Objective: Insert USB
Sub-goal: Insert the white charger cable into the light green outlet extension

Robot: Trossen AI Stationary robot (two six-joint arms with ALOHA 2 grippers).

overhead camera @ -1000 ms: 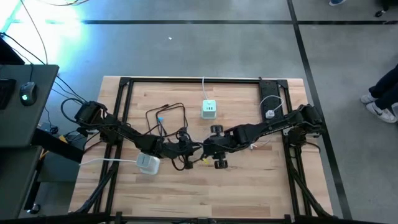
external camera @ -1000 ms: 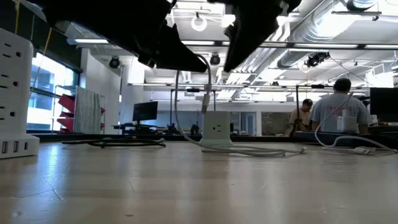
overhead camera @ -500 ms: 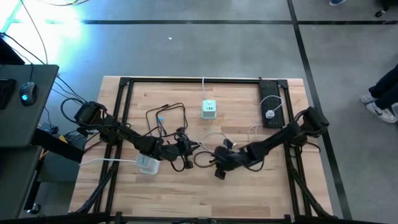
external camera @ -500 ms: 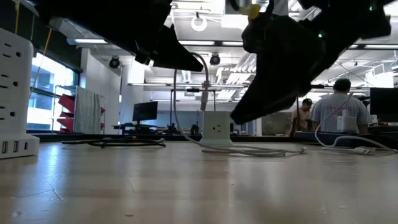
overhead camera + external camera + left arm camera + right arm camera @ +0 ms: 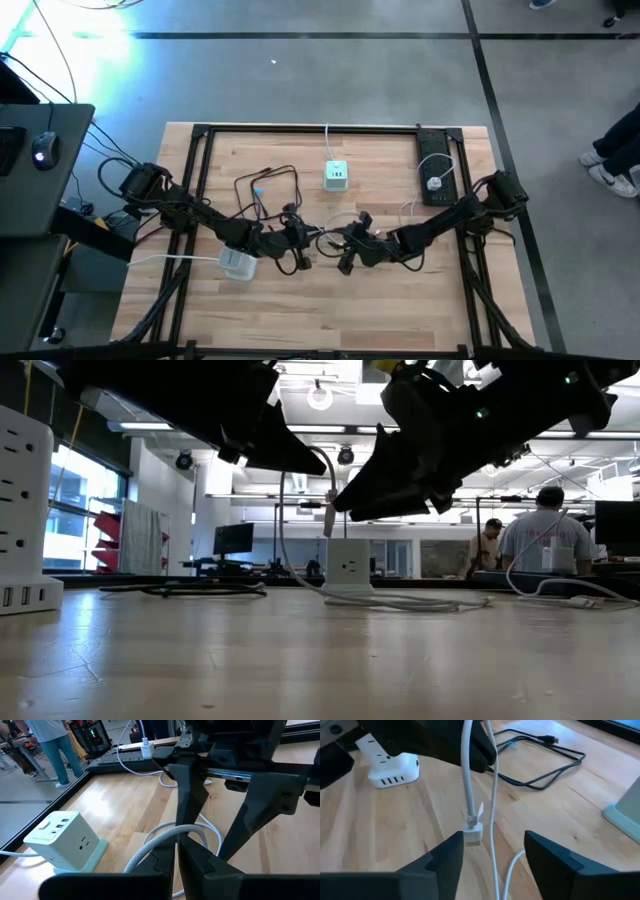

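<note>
A white cable (image 5: 467, 770) ends in a small USB plug (image 5: 472, 834) that hangs free above the table, also seen as the plug (image 5: 328, 525) in the low view. My left gripper (image 5: 300, 243) is shut on this cable just above the plug. My right gripper (image 5: 492, 851) is open, facing the left one from the table's right; its fingers stand on either side of the plug and just short of it, touching nothing. A mint-green socket cube (image 5: 336, 175) stands on its base on the far middle of the table. The rest of the white cable lies looped on the table (image 5: 340, 222). My left gripper (image 5: 177, 847) pinches the white cable (image 5: 150, 849) between its two shut fingers, a short way back from the plug end. The fingers come slanting down from the table's left. The plug end hangs below them, clear of the table.
A white socket cube (image 5: 237, 262) sits near the left arm. A black cable (image 5: 266, 185) lies coiled on the far left of the table. A black power strip (image 5: 437, 165) with a white plug lies along the right frame. People stand in the room beyond.
My right gripper swung toward the near edge and turned, then came back toward the left gripper and now faces the hanging plug. The plug and cable hang as before.
</note>
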